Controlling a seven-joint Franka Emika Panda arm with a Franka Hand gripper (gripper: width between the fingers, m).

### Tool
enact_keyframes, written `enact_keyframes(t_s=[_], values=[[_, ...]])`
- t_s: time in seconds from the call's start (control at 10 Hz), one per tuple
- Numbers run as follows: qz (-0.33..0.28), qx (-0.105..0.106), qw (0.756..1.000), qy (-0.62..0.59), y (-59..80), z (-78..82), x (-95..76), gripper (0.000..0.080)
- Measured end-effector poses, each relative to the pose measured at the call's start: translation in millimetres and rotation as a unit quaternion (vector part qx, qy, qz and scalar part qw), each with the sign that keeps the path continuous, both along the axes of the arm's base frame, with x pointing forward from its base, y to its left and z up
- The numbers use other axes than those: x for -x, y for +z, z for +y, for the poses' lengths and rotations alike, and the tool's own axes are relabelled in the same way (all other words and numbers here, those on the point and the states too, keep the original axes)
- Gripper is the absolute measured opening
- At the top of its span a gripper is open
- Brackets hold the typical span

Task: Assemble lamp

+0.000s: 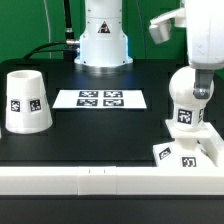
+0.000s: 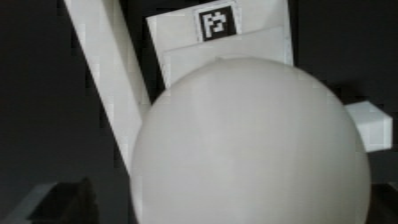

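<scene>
- Tool (image 1: 200, 88) sits at the top of the bulb (image 1: 186, 97) on the exterior view's right; fingers reach down over the round head, but whether they pinch it or stand just apart can't be told from either view
- Wrist view is nearly filled w/ the bulb's white dome (image 2: 240, 140); fingertips show only at the lower corners, so no help on grip state
- Bulb stands upright on the square stepped base (image 1: 185, 147), which sits at the bench's (image 1: 100, 130) front edge near the white rail; how deep the stem is seated is hidden
- Shade (image 1: 27, 101) stands alone on the exterior view's left, well apart from base & bulb, wide end down, not yet fitted
- Marker board (image 1: 101, 98) lies flat mid-bench, between shade & bulb, clear of both
- Judged step: seating the bulb in the base, w/ the shade left to go
- Risks:
  - smooth round head could slip or turn in the fingers if the grip is off-centre
  - sideways push could tilt the bulb or shove the base along the rail
  - letting go before the stem is fully seated could leave the bulb loose, so the shade would sit crooked later
</scene>
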State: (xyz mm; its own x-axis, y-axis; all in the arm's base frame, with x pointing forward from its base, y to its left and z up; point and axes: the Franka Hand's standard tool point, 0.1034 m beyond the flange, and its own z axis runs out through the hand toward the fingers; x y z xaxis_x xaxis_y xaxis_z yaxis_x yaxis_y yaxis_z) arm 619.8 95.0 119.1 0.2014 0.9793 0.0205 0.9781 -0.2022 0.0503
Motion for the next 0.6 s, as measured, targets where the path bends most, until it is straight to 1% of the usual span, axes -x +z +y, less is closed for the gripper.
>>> enact_keyframes(t_s=[0.2,0.4,0.6], values=[[0.002,0.015,0.998,0.067,-5.4,-2.9,2.1,0.0699],[0.005,0.022,0.993,0.119,-8.3,-6.9,3.0,0.0699],[0.005,0.022,0.993,0.116,-8.6,-7.1,3.1,0.0687]])
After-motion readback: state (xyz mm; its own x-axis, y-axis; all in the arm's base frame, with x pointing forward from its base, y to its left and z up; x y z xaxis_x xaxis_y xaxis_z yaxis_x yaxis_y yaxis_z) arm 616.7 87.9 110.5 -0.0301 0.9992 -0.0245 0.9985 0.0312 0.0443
